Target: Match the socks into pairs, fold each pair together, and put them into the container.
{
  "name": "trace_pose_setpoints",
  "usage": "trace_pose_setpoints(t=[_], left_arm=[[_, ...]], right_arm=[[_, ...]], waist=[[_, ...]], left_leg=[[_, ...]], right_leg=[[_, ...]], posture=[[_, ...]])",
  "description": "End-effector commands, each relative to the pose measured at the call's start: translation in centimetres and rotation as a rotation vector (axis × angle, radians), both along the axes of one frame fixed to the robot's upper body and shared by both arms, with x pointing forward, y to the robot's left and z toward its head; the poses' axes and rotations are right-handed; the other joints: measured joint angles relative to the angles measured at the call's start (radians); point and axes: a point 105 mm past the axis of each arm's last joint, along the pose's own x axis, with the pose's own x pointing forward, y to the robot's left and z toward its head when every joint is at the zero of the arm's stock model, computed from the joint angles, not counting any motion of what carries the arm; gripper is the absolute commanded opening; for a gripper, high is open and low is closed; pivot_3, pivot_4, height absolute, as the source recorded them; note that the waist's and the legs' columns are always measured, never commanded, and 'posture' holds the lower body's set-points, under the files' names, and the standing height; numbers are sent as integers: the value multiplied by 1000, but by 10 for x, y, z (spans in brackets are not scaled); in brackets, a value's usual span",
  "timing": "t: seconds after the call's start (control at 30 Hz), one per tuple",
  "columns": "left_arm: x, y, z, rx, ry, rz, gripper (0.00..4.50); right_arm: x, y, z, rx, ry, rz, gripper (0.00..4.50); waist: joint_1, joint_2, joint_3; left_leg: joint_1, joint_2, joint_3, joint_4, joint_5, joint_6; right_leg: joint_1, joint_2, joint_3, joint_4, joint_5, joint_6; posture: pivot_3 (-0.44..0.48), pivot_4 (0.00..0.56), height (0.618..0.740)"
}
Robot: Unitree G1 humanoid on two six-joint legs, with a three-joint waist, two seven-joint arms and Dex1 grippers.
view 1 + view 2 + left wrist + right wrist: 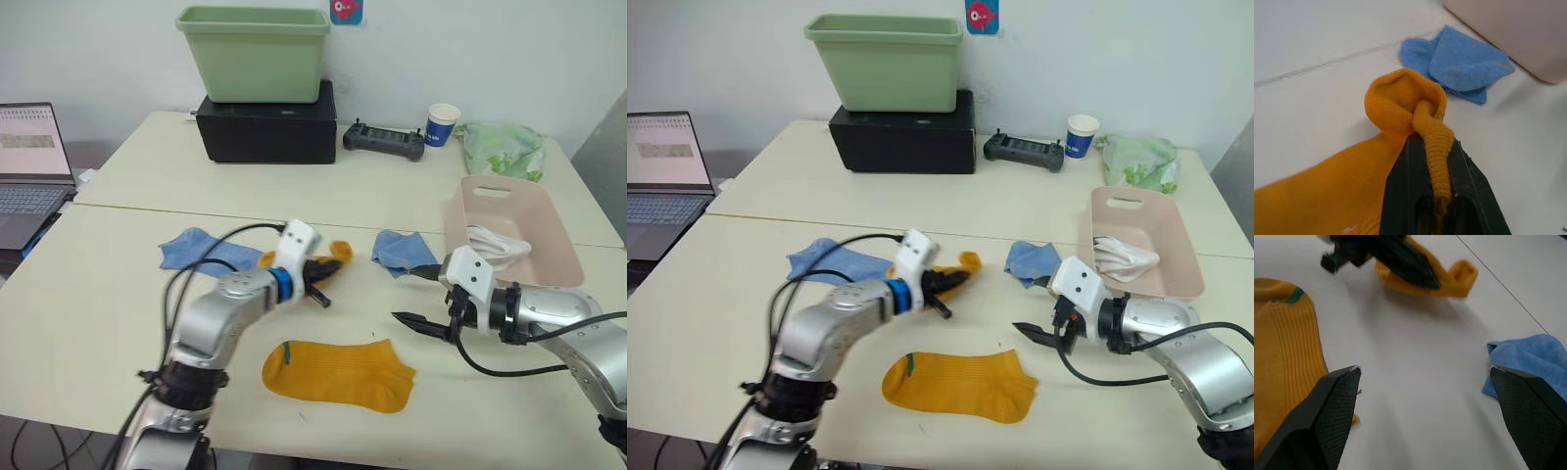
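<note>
My left gripper (321, 268) is shut on a mustard-yellow sock (336, 252) at mid-table; the left wrist view shows a fold of that sock (1434, 142) pinched between the black fingers. A second mustard-yellow sock (338, 372) lies flat near the front edge. One light blue cloth (194, 247) lies to the left, another (400, 250) between the held sock and the pink container (552, 223). White socks (498, 245) lie bundled in the container. My right gripper (413, 294) is open just above the table, between the flat yellow sock and the right blue cloth (1533, 352), holding nothing.
A light green tub (255, 51) stands on a black box (266, 125) at the back. A black controller (384, 140), a paper cup (443, 123) and a pale green bag (505, 147) sit at the back right. A laptop (29, 166) is at the far left.
</note>
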Motion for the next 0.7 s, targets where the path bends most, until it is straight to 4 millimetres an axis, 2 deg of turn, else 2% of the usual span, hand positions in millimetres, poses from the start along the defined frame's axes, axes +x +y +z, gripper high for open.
trace_pose_setpoints(t=[0.03,0.17,0.23,0.3,0.4,0.5,0.6,0.7], left_arm=[[-1,-32,6,-27,-23,-70,811],[-8,-41,9,-39,-28,-116,2115],[-14,-40,17,-34,-68,-156,2756],[-17,-28,32,-4,-156,-196,3437],[-17,5,56,34,-275,-197,4395],[-17,41,65,129,-369,-206,4484],[-19,76,60,291,-456,-297,4484],[-14,101,50,443,-512,-396,4484]], right_arm=[[-3,-8,12,-34,-65,-21,4500],[-6,-9,10,-40,-62,-24,4500],[-7,-9,8,-42,-62,-27,4500],[-6,-10,8,-45,-69,-29,4500],[-5,-8,11,-36,-89,-21,4500],[-4,-4,14,-24,-104,-4,4500],[-3,-1,13,-23,-107,6,4500],[-1,2,13,-29,-110,23,4500]], waist=[[1,0,0],[-2,0,0],[-4,0,0],[-3,0,0],[-4,0,0],[-4,0,0],[-4,1,0],[0,1,0]], left_leg=[[-1,0,0,0,0,0],[-1,1,1,0,0,0],[0,1,1,-1,0,0],[0,1,0,-1,0,0],[1,1,1,0,0,0],[1,2,1,-1,0,0],[1,2,1,-1,0,0],[1,1,1,-1,0,0]], right_leg=[[0,0,0,-1,0,0],[0,0,0,-2,0,0],[0,1,0,-1,0,0],[0,1,0,0,0,0],[0,1,1,0,0,0],[0,1,0,0,0,0],[0,1,0,-1,0,0],[0,1,-1,-1,0,0]], posture=[[0,150,720],[0,150,720],[0,150,720],[0,150,720],[0,150,720],[0,150,720],[0,150,720],[0,150,720]])
